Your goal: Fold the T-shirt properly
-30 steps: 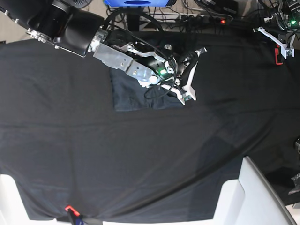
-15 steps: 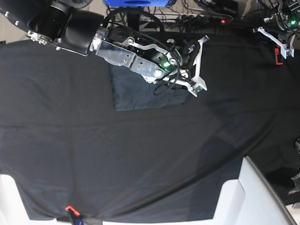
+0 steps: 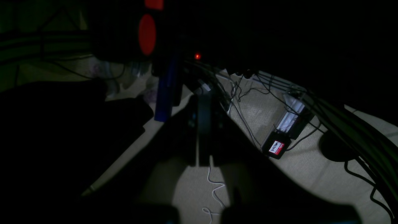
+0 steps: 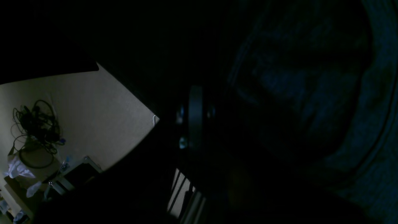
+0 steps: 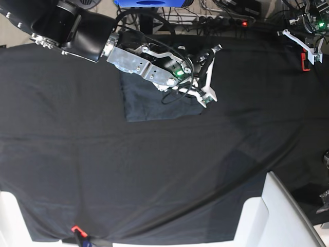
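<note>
Base view shows the T-shirt (image 5: 154,100) folded into a flat, roughly rectangular slab of heathered slate-grey knit, lying on the far middle of the table. Its near edge is straight and its near corners fairly square. Beneath it the tablecloth (image 5: 154,170) is blacker and smoother, with long shallow creases running across it.

From the far left the right arm (image 5: 87,36) reaches in, its glossy black shell giving way to bare metal plates and looped black cables with a green light. It stretches low over the shirt's far half, nearly level. The right gripper (image 5: 208,74) sits past the shirt's right edge, its 2 white fingers (image 5: 206,92) drawn together on nothing (they look splayed at the base only).

Right wrist view is very dark; knit fabric fills its right side.

At the far right corner the left gripper (image 5: 303,46), white and angular, is parked by a red clamp (image 5: 305,60), closed and empty.
</note>
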{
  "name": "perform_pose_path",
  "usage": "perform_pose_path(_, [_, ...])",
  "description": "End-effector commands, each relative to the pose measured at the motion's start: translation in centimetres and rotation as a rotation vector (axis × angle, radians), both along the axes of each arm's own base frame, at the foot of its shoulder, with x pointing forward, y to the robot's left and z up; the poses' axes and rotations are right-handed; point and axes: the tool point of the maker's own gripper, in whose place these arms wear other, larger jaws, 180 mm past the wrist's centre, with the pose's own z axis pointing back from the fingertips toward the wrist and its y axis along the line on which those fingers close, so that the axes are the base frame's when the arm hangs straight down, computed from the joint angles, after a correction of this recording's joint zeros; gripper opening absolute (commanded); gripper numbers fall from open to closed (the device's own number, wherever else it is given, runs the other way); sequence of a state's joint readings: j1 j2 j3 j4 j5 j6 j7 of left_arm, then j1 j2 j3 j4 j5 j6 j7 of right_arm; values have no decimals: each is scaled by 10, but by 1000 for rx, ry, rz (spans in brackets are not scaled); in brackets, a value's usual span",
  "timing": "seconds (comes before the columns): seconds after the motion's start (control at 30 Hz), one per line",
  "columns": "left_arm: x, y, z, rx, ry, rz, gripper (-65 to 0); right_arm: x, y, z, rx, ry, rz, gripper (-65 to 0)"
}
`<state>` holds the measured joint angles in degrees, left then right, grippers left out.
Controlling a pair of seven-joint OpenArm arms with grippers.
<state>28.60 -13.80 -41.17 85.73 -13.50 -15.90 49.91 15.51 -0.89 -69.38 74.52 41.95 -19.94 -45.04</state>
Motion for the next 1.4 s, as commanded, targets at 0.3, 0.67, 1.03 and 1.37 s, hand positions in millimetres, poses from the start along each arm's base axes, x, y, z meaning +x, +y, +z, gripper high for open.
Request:
perform_pose_path(0.3, [2, 9, 8, 31, -9, -8, -650, 24, 21, 46, 97, -89, 39, -410])
perform_pose_path(0.67, [4, 9, 9, 32, -13, -8, -650, 53, -127, 61, 129, -56, -461, -630])
perform_pose_path(1.03, [17, 9, 11, 32, -41, -13, -650, 17, -134, 47, 116, 23, -495, -650])
perform_pose_path(1.37, [16, 19, 17, 56, -32, -21, -650, 5, -148, 13, 57, 40, -549, -650])
